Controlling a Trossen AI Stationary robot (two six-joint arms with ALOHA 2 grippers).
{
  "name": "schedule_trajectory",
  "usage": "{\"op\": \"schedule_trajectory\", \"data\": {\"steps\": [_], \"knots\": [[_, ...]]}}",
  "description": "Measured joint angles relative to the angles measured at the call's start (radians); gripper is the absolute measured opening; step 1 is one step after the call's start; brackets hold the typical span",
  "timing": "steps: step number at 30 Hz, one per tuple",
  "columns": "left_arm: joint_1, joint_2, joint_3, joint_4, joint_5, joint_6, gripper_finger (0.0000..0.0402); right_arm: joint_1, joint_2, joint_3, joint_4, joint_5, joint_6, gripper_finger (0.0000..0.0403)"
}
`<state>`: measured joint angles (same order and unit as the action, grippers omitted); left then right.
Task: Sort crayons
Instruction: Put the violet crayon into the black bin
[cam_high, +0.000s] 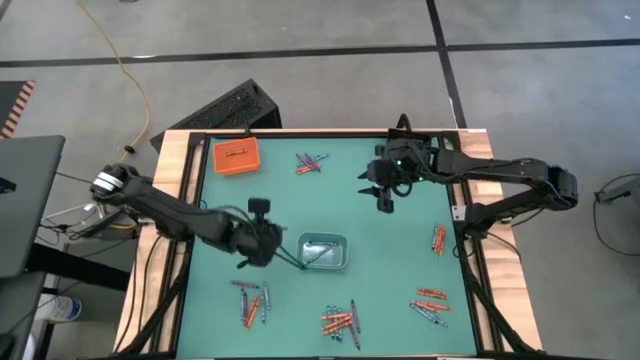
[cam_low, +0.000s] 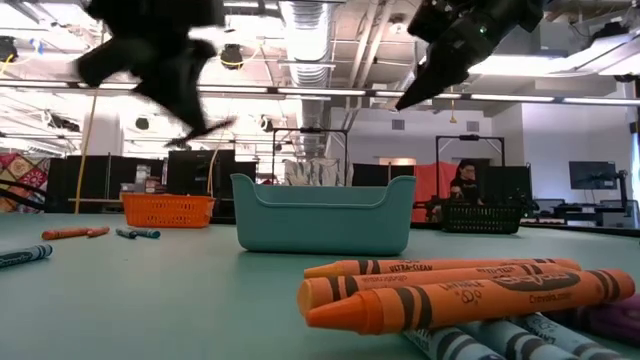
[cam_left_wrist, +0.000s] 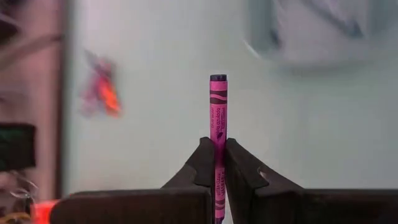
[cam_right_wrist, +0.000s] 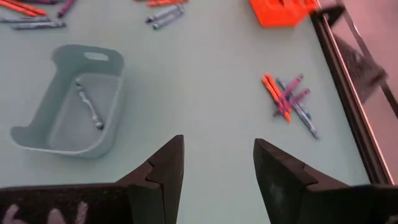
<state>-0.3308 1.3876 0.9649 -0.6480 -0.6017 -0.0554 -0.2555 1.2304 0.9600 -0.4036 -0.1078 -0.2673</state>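
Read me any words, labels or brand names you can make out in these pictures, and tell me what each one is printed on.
"ULTRA-CLEAN": on the wrapper of the upper orange crayon, low view.
Lower orange crayon: dark print on the wrapper, too blurred to read.
Pink crayon held in the left gripper: wrapper print too small to read.
Nothing else is legible.

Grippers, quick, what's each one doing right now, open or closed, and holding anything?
Left gripper: shut on a pink crayon, beside the grey tray.
Right gripper: open, holding nothing, raised above the table.
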Motion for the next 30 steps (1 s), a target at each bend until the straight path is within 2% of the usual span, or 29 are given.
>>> {"op": "schedule_trajectory", "data": {"steps": [2,5,10,13,19,25,30], "knots": [[0.030,-0.056,0.000,0.095,-0.035,0.076,0.0000,0.030,0.000,0.000,0.036,-0.001,-0.009,0.0185],[0.075,-0.137,0.000,0.269,-0.024,0.204,0.0000,0.081,0.000,0.000,0.110,-0.003,-0.027,0.0185],[0.150,-0.189,0.000,0.516,0.123,0.370,0.0000,0.166,0.000,0.000,0.279,-0.003,-0.067,0.0185],[0.192,-0.185,0.000,0.632,0.231,0.422,0.0000,0.213,0.000,0.000,0.401,-0.003,-0.097,0.0185],[0.255,-0.139,-0.002,0.800,0.352,0.486,0.0000,0.274,0.000,0.000,0.597,-0.003,-0.134,0.0185],[0.283,-0.084,-0.002,0.940,0.468,0.522,0.0000,0.282,0.000,0.000,0.661,-0.027,-0.121,0.0185],[0.287,-0.039,-0.002,1.043,0.519,0.566,0.0000,0.281,0.000,0.000,0.674,-0.034,-0.108,0.0185]]}}
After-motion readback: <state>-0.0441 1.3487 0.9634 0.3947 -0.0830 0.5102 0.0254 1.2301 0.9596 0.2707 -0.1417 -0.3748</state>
